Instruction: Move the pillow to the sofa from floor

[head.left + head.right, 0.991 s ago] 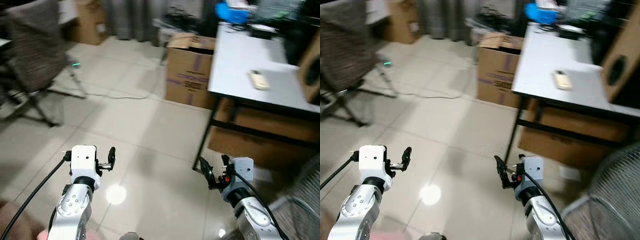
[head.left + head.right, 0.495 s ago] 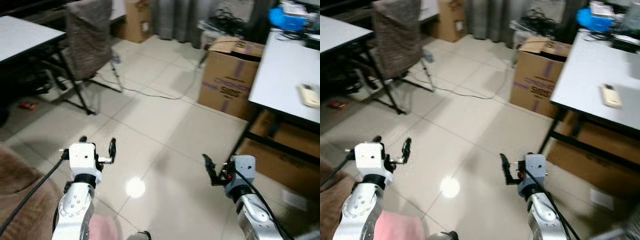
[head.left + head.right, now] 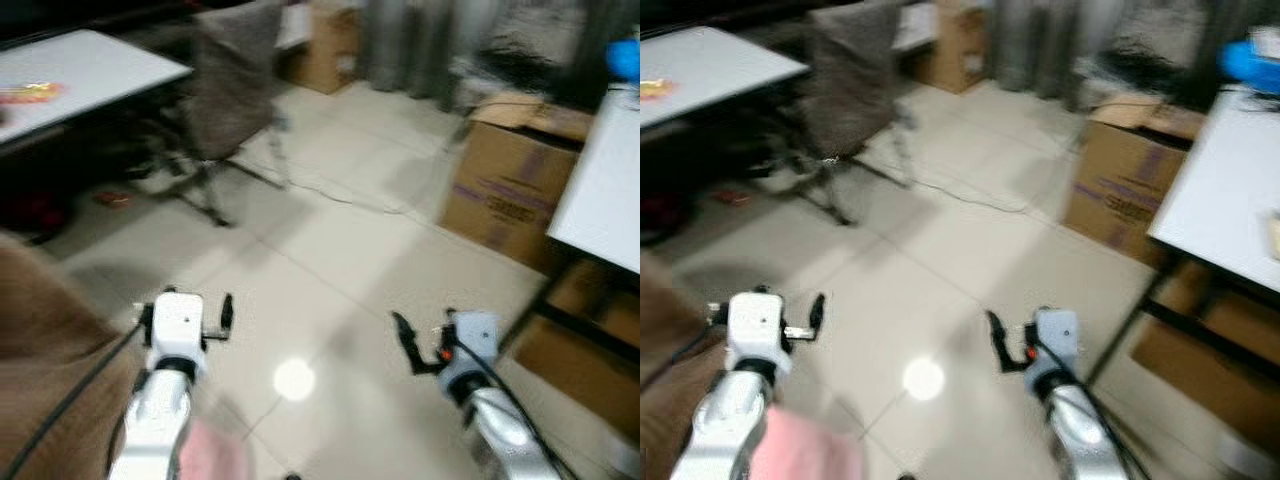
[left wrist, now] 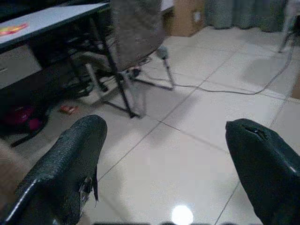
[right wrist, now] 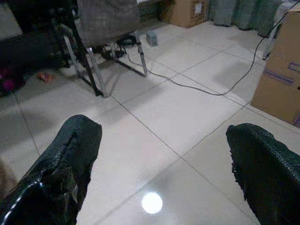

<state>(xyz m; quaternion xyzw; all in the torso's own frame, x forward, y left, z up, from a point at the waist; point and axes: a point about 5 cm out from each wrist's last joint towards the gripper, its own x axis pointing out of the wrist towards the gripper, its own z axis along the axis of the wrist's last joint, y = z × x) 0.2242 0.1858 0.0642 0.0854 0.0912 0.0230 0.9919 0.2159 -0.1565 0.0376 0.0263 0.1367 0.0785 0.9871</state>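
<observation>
A grey fabric chair (image 3: 232, 78) on metal legs stands on the pale tiled floor (image 3: 330, 250) in the upper left of the frame, beside a white-topped table (image 3: 85, 68) at the far left. A cable (image 5: 187, 86) trails across the tiles. A cardboard box (image 3: 505, 165) sits at the upper right, next to another white table (image 3: 605, 195). Grey curtains (image 3: 425, 40) hang along the top.

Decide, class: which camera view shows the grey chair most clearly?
The right wrist view: the grey chair is sharp there, its metal legs plain on the tiled floor. The left wrist view also shows its back and legs, slightly softer. Both eye views show the whole chair, but blurred.
</observation>
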